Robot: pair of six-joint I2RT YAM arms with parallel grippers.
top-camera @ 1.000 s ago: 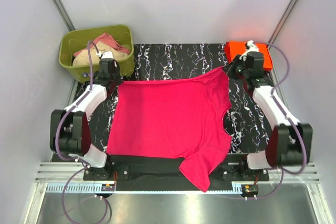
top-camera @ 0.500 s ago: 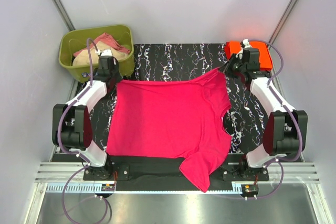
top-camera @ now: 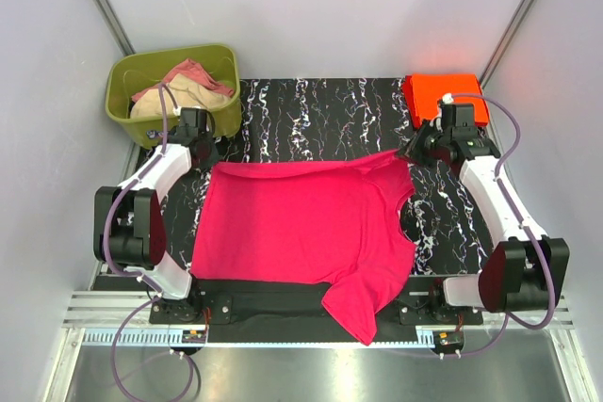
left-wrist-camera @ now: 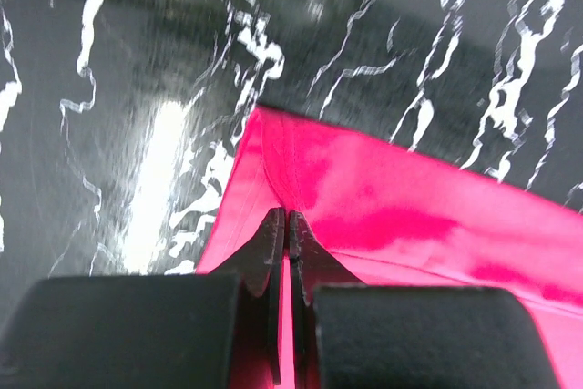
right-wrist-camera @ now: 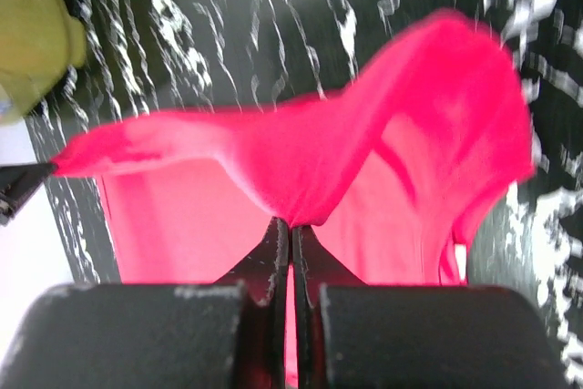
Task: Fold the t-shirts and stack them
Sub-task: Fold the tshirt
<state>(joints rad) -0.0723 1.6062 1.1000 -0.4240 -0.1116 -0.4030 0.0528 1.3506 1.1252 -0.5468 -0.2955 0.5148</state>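
marbled table (top-camera: 320, 105) beneath | hot pink t-shirt (top-camera: 301, 223) spread across its middle | olive tub (top-camera: 122, 118) by far-left corner | orange-red t-shirt (top-camera: 438, 93) folded at far-right corner | my left gripper (left-wrist-camera: 281, 218) clamped on the pink far-left corner | my right gripper (right-wrist-camera: 290, 225) clamped on its far-right corner, cloth raised

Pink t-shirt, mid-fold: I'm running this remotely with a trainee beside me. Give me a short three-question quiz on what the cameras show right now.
1. True or false: the left tool is shut on an edge of the pink t-shirt.
2. Where does the orange-red t-shirt lie? A: draped over the left arm. B: at the far right corner of the table. C: under the pink t-shirt.
3. Fill in: the right tool is shut on the ____.

Key: 1 true; 2 B; 3 pink t-shirt.
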